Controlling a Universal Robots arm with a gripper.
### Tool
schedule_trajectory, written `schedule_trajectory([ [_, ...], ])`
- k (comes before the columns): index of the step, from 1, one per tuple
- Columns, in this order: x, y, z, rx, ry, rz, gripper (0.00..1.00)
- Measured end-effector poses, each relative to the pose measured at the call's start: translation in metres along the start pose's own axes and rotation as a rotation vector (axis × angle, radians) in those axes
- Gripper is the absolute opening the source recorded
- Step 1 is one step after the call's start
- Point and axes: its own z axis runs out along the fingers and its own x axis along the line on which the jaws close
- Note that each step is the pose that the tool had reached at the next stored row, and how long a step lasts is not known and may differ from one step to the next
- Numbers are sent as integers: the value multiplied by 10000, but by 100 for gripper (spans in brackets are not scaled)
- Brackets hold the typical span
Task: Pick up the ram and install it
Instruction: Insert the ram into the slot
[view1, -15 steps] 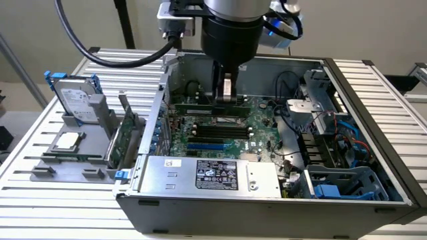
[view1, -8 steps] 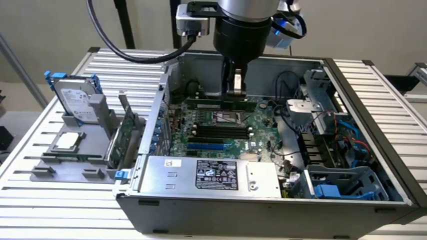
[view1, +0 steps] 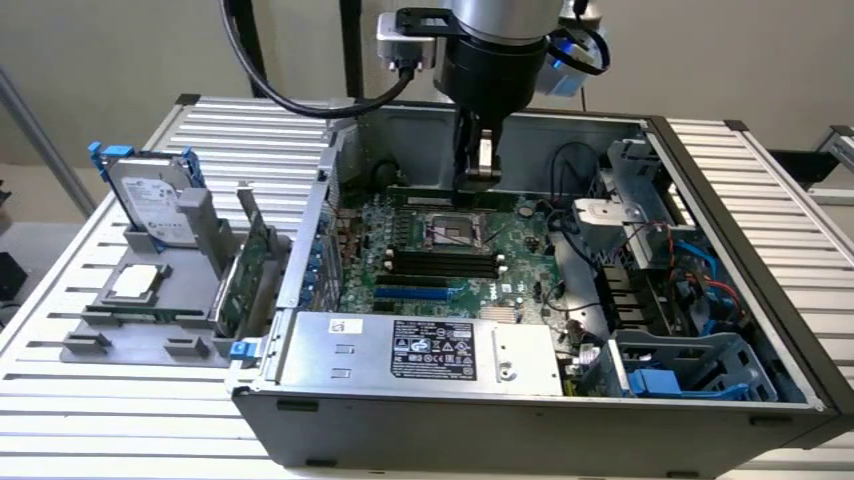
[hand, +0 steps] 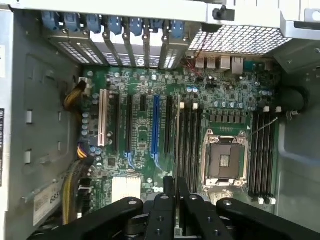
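One slatted pale worktop (view1: 120, 435), grey wall (view1: 707, 60)

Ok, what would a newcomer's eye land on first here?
Probably the open computer case, standing on the slatted table with its green motherboard exposed. Next, the dark gripper hanging over it, then the upright hard drive at the exterior view's left.

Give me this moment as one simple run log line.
gripper: holding memory stick | place: over green board | computer case: open
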Motion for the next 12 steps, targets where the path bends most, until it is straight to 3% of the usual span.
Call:
schedule_trajectory([
  [8, -201, -27, 142, 1, -1, 17, 0],
  [12, -202, -27, 142, 0, 0, 17, 0],
])
